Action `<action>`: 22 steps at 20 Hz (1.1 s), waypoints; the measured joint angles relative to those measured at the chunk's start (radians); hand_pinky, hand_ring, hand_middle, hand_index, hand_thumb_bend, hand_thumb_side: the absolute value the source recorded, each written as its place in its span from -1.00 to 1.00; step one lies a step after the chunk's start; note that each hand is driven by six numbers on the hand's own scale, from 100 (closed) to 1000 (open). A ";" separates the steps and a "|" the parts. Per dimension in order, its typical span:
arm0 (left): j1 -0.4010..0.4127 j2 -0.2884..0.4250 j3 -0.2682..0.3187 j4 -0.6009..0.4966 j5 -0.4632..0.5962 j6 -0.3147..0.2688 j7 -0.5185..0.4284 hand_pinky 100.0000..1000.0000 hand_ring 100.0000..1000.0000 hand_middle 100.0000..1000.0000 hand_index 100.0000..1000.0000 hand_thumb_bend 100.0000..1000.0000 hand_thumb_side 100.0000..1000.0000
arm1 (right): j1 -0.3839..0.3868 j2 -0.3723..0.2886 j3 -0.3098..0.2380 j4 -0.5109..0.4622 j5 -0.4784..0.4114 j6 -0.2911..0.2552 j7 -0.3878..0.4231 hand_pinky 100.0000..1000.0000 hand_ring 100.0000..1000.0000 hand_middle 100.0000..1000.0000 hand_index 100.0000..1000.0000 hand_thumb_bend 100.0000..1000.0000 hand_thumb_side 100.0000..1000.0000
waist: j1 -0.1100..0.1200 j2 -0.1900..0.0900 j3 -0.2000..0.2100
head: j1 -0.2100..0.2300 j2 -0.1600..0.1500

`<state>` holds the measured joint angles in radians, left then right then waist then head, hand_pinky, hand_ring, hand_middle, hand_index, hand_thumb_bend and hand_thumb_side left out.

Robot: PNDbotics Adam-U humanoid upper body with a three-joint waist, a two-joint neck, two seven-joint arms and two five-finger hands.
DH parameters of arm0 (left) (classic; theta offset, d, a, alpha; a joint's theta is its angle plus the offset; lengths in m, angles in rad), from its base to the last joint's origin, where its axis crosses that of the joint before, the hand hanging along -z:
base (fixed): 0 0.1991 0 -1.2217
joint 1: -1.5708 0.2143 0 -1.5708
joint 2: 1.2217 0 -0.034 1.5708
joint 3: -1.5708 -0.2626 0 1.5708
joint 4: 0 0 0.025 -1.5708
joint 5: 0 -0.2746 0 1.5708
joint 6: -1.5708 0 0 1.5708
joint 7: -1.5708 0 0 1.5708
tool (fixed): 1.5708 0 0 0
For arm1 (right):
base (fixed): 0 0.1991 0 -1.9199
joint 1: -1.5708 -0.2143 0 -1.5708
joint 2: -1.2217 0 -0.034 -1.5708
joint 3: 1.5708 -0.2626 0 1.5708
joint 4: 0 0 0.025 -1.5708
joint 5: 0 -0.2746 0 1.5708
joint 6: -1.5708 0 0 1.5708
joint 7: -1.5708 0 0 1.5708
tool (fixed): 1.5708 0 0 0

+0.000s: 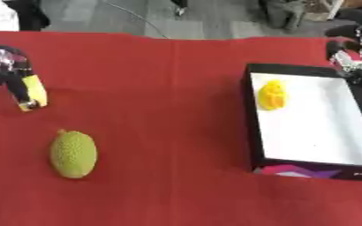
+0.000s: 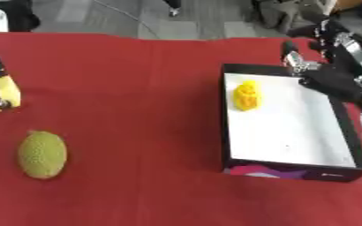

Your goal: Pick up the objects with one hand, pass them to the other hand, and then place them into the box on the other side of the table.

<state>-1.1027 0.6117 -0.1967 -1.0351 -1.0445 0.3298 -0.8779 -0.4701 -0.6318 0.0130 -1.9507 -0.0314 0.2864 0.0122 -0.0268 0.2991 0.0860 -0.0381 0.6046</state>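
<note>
**Yellow piece held at the left edge**

A smooth yellow oblong object (image 1: 35,90) sits pinched in the left hand (image 1: 10,70) at the red tablecloth's (image 1: 161,110) left edge. A bumpy green oval fruit (image 1: 73,154) lies near the front-left. A knobbly yellow fruit (image 1: 272,95) rests in the black-walled, white-floored box (image 1: 248,123) by the right edge, where the right hand (image 2: 323,73) hangs at the far rim, fingers open, empty

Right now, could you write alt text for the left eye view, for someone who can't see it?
A robot's left hand grips a yellow object at the left edge of a red table. A bumpy green fruit lies nearer on the cloth, and a black box at right holds a yellow fruit; the right hand hangs over its far corner.
</note>
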 measured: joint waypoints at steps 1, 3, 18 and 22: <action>0.000 0.007 -0.006 -0.029 0.024 0.003 0.006 0.31 -0.02 -0.43 -0.02 -1.00 -1.00 | -0.001 -0.002 0.000 -0.001 -0.005 -0.002 -0.002 1.00 1.00 0.56 1.00 -1.00 -0.11 | 0.000 -0.006 0.001 | -0.003 0.001; 0.004 0.020 -0.018 -0.084 0.068 0.011 0.018 0.28 -0.05 -0.46 -0.03 -1.00 -1.00 | -0.006 -0.008 0.000 -0.005 -0.014 -0.006 -0.006 1.00 1.00 0.56 1.00 -1.00 -0.19 | 0.001 -0.015 0.002 | -0.011 0.002; 0.245 0.019 -0.097 -0.512 0.415 0.120 0.549 0.02 -0.22 -0.62 0.01 -1.00 -0.95 | -0.277 0.030 0.118 -0.029 0.134 -0.127 0.298 1.00 1.00 0.76 1.00 -1.00 -1.00 | 0.003 -0.036 -0.012 | -0.087 0.018; 0.314 -0.014 -0.102 -0.605 0.465 0.105 0.740 -0.05 -0.28 -0.68 0.00 -1.00 -0.80 | -0.330 0.089 0.171 -0.030 0.209 -0.143 0.391 1.00 1.00 0.78 1.00 -1.00 -1.00 | 0.004 -0.038 -0.013 | -0.098 0.026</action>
<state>-0.7891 0.5980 -0.2983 -1.6400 -0.5799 0.4352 -0.1374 -0.7996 -0.5432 0.1845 -1.9804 0.1775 0.1434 0.4037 -0.0230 0.2606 0.0731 -0.1362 0.6308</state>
